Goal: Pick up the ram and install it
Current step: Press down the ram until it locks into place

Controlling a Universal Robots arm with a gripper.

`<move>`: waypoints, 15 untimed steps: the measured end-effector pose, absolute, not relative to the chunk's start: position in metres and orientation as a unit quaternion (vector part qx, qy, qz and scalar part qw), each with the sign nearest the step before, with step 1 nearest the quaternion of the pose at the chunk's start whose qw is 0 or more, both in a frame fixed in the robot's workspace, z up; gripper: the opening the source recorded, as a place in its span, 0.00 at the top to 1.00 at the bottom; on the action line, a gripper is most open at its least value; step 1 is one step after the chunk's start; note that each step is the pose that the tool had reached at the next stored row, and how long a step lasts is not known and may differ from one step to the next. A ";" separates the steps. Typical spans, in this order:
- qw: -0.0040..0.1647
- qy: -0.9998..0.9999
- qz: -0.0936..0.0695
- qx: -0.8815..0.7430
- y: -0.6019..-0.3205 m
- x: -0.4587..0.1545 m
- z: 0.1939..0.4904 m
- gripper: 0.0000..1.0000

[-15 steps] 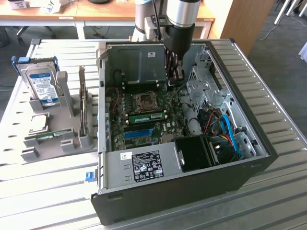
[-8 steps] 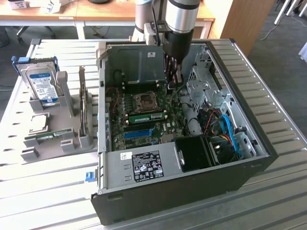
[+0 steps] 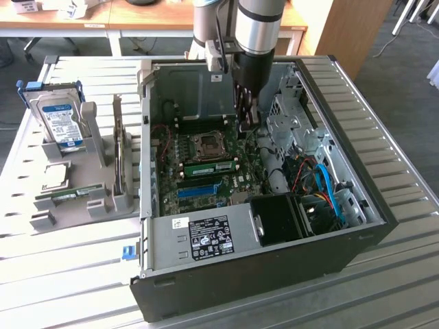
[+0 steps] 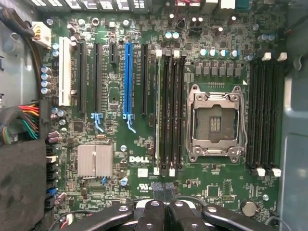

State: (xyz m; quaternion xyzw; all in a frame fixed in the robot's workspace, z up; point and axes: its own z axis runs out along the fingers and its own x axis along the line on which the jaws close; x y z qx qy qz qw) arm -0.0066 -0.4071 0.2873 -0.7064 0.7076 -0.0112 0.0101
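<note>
A ram stick [image 3: 209,166] stands edge-up in a slot of the motherboard [image 3: 206,185], beside the empty processor socket [image 3: 207,142]. In the wrist view it is a thin pale-green edge [image 4: 158,110] in the slot nearest the long black card slots. My gripper [image 3: 247,122] hangs inside the open computer case, above the board's far end and apart from that stick. Its fingers [image 4: 153,211] are shut together with nothing between them, so the gripper [image 4: 163,202] is empty. Another green ram stick [image 3: 67,195] lies in the grey stand outside the case.
The case walls [image 3: 147,137] ring the board. A drive cage [image 3: 291,127] and coloured cables [image 3: 322,181] crowd the exterior view's right, and a silver-grey power supply [image 3: 274,219] sits in front. The stand also holds a blue-labelled hard drive [image 3: 58,122] and a silver processor [image 3: 55,175].
</note>
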 end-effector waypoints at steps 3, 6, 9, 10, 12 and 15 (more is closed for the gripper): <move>0.011 0.708 -0.012 -0.706 -0.407 -0.007 0.284 0.89; 0.011 0.708 -0.013 -0.706 -0.407 -0.007 0.280 0.89; 0.012 0.708 -0.013 -0.706 -0.407 -0.007 0.276 0.89; 0.012 0.708 -0.014 -0.706 -0.407 -0.007 0.274 0.89; 0.013 0.708 -0.014 -0.706 -0.407 -0.007 0.273 0.89; 0.012 0.708 -0.014 -0.706 -0.407 -0.007 0.273 0.89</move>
